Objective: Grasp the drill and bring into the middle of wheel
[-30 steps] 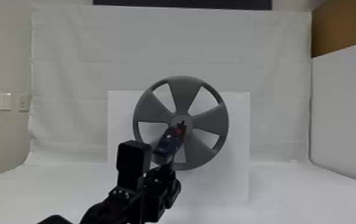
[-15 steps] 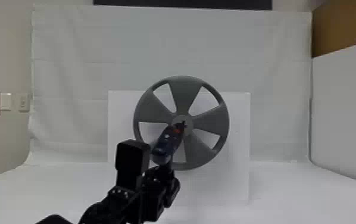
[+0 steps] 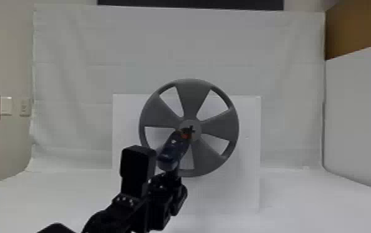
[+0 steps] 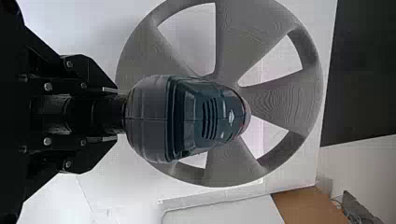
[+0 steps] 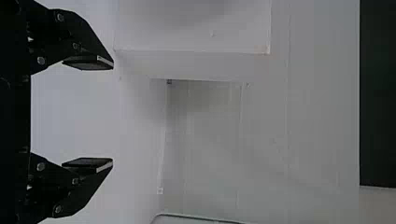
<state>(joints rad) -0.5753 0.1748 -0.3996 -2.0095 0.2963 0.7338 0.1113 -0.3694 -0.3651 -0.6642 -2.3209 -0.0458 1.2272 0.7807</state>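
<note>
Left claw [image 4: 112,114] clamped on drill [image 4: 196,119], fingers on either side of its lower end. Drill held off table [image 3: 302,198], nose toward wheel [image 3: 191,93], which stands upright before white board [image 3: 250,139]. In head view, dark drill tip [image 3: 191,129] overlaps hub [image 3: 196,135]; contact or small gap, cannot tell. Right claw [image 5: 112,114] empty, fingers wide apart. Grasp looks done; step in hand seems to be centring tip. Next move likely calls for fine alignment, then gentle straight push if gap remains, grip kept firm.

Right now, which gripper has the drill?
The left gripper: its fingers are closed on the drill, while the right gripper stands open and empty.
</note>
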